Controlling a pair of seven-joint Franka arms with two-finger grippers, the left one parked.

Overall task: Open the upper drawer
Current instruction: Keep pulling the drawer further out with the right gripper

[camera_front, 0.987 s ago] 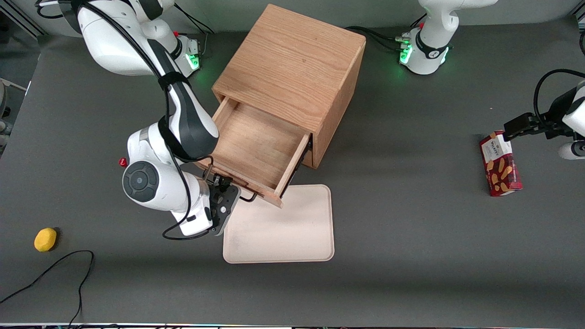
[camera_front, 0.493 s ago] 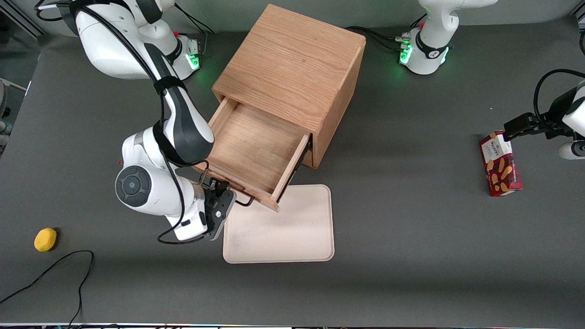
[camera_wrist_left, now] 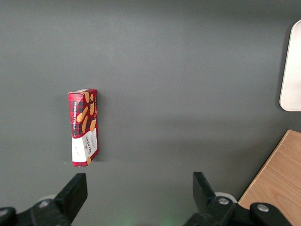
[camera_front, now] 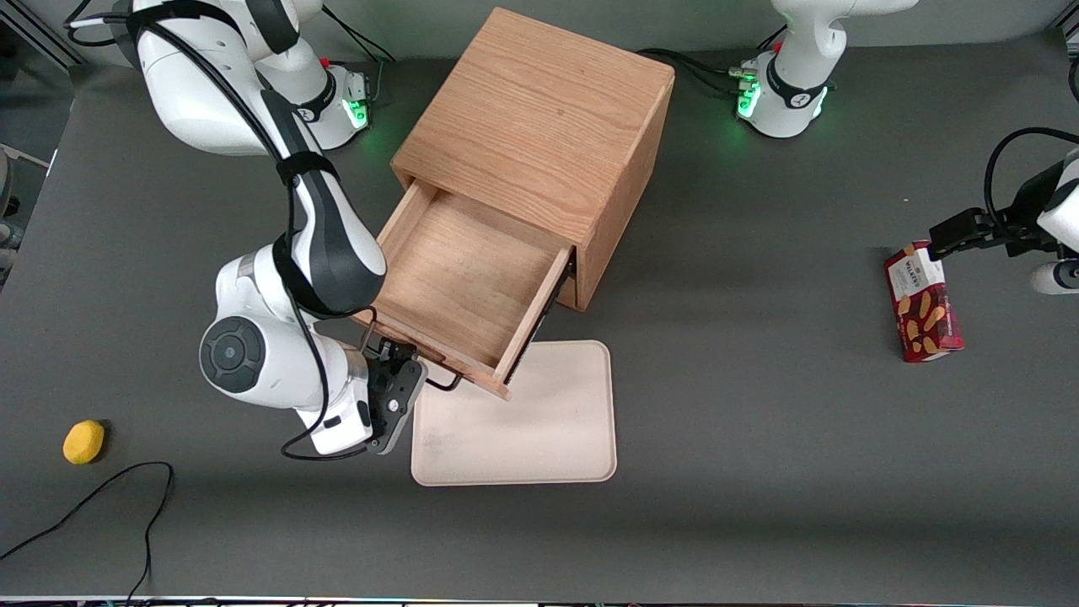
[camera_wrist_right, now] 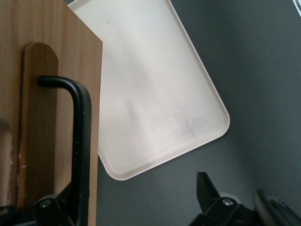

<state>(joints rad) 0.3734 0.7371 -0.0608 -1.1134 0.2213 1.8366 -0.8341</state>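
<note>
The upper drawer (camera_front: 455, 278) of the oak cabinet (camera_front: 539, 126) stands pulled well out, its inside bare. Its front panel (camera_wrist_right: 42, 117) carries the thin black bar handle (camera_front: 442, 385). In the right wrist view the handle (camera_wrist_right: 81, 155) runs close along one finger (camera_wrist_right: 54, 207). My gripper (camera_front: 403, 364) sits at the drawer front, at the end of the handle nearer the working arm's end of the table. The gripper (camera_wrist_right: 134, 190) is open, its fingers spread wide with table showing between them. The open drawer hides the lower drawer.
A cream tray (camera_front: 523, 421) lies on the table just in front of the open drawer, its edge under the drawer front; the right wrist view shows the same tray (camera_wrist_right: 155, 94). A yellow object (camera_front: 84, 442) and a black cable (camera_front: 93, 497) lie toward the working arm's end. A red biscuit box (camera_front: 923, 303) lies toward the parked arm's end.
The drawer has slid a little further out of the cabinet. My gripper and wrist have shifted along with the drawer front, toward the working arm's end of the table.
</note>
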